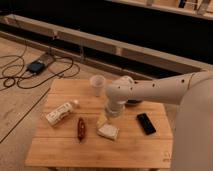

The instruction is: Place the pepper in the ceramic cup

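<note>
A small wooden table stands on a pale floor. The gripper hangs over the pale sponge block; I cannot tell its state. The pepper lies ungrasped at its nine o'clock and the ceramic cup at twelve. Reaching is in hand; next it must shift left and descend.

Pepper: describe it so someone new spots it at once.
On the wooden table, look left of centre, between the lying white bottle and the pale sponge block by the gripper. The pepper is the only slim, dark red, pointed thing there.
</note>
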